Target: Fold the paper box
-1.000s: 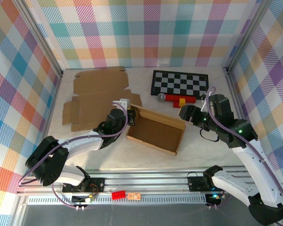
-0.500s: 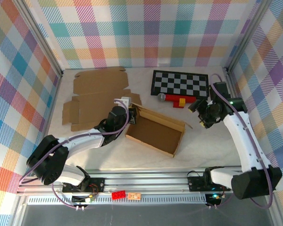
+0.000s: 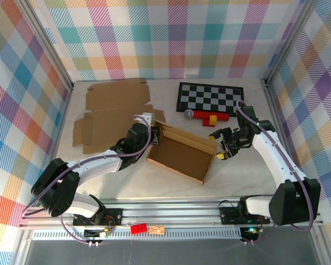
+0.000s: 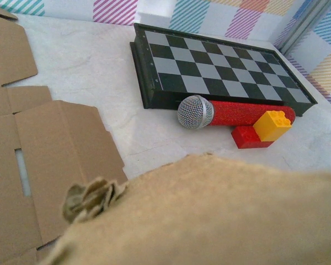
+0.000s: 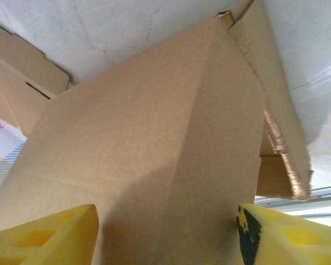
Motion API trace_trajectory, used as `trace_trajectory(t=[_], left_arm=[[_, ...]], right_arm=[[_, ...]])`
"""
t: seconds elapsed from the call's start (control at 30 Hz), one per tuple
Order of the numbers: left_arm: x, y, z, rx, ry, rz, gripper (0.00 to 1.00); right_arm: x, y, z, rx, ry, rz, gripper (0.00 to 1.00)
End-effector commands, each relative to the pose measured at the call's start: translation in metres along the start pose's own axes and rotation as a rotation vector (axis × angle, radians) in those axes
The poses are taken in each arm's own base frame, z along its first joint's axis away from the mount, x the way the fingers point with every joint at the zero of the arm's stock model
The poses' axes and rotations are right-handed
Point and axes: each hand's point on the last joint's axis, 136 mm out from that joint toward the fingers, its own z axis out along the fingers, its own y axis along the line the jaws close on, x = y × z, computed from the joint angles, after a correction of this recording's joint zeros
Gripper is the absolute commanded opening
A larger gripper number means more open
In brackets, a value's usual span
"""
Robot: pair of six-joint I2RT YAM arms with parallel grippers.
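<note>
The paper box (image 3: 182,152) is a brown cardboard tray, partly folded, lying at an angle in the middle of the table. My left gripper (image 3: 149,134) sits at its left end wall, shut on that cardboard. In the left wrist view the box wall (image 4: 209,215) covers the jaws. My right gripper (image 3: 220,149) is at the box's right end, open. In the right wrist view its yellow fingertips (image 5: 44,234) stand wide apart, with the box's end wall (image 5: 154,138) close in front of the right gripper (image 5: 165,243), between them.
A flat unfolded cardboard sheet (image 3: 113,105) lies at the back left. At the back right lies a chessboard (image 3: 211,97), with a red microphone (image 3: 204,115) and red and yellow bricks (image 3: 211,120) in front of it. Plaid walls close in three sides.
My right arm has swung left and down from beside the microphone to the box's right end. The left arm has barely moved.
</note>
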Motion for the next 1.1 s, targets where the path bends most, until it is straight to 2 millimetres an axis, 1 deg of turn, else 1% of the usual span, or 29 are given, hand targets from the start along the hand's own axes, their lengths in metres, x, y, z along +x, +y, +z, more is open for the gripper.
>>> trace_trajectory(t=[0.0,0.13,0.3,0.47,0.63,0.87,0.93,1.07], left_arm=[[0.014,-0.008,0.002,0.02,0.072,0.002,0.02],[0.011,-0.009,0.0,0.023,0.067,-0.002,0.02],[0.013,-0.01,0.0,0.029,0.076,-0.01,0.02],[0.019,-0.011,0.0,0.04,0.097,-0.04,0.05],[0.031,-0.009,-0.005,0.044,0.13,-0.088,0.1],[0.053,-0.004,-0.016,0.044,0.184,-0.165,0.15],[0.057,-0.003,-0.02,0.041,0.194,-0.177,0.17],[0.061,-0.004,-0.032,0.036,0.22,-0.181,0.25]], right_arm=[[0.004,0.013,0.001,-0.067,0.04,0.041,0.63],[0.003,0.02,0.0,-0.081,0.041,0.045,0.56],[0.003,0.019,-0.001,-0.076,0.041,0.038,0.49],[0.003,0.009,0.002,-0.049,0.037,-0.007,0.47],[0.001,0.002,0.001,-0.038,-0.007,-0.13,0.46],[0.004,-0.007,0.004,0.018,-0.034,-0.276,0.46],[0.005,-0.01,0.004,0.036,-0.046,-0.305,0.46],[0.005,-0.02,0.008,0.08,-0.057,-0.351,0.46]])
